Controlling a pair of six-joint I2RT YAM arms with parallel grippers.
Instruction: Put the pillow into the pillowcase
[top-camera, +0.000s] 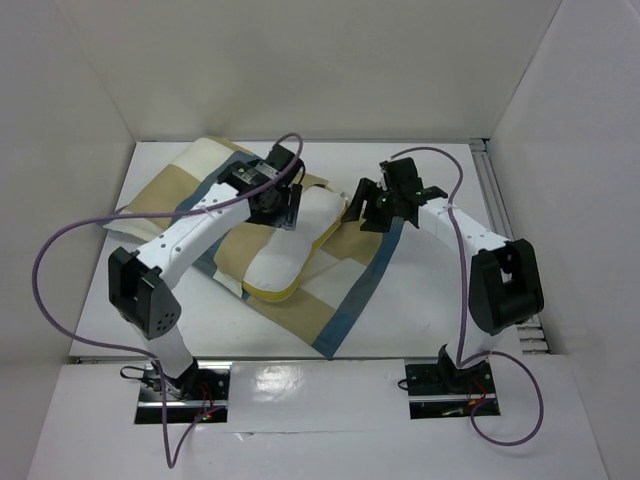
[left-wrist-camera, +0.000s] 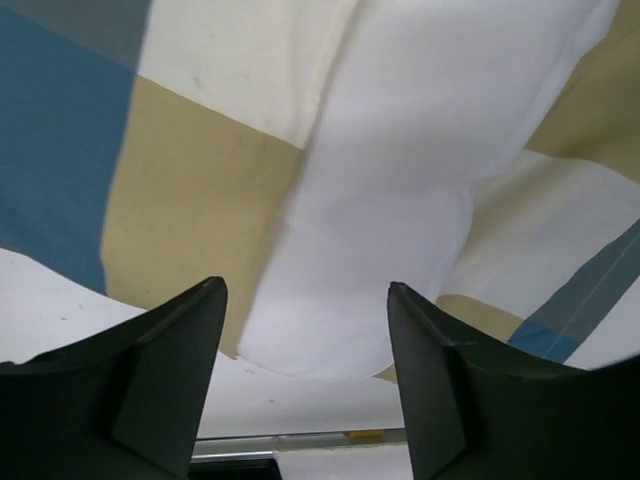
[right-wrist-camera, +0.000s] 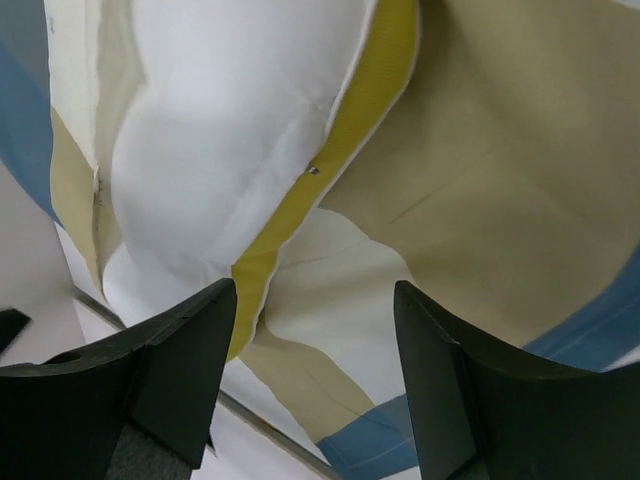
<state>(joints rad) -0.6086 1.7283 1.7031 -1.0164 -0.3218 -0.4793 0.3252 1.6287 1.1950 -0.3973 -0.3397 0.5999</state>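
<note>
pillow (top-camera: 290, 245): long axis diagonal, near-left to far-right, on pillowcase (top-camera: 168, 192) | left gripper (left-wrist-camera: 305, 288): released, pillow just beyond fingers (left-wrist-camera: 170, 380) | right gripper (right-wrist-camera: 315, 288): released (yellow band (right-wrist-camera: 330, 170) beyond fingers (right-wrist-camera: 170, 380))

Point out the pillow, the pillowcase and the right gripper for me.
pillow (top-camera: 298, 246): top view, white middle.
pillowcase (top-camera: 165, 192): top view, tan left block.
right gripper (top-camera: 362, 214): top view, between its fingertips.

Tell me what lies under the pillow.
The pillowcase lies spread under the pillow, showing around it. The table directly below is covered by the cloth.
</note>
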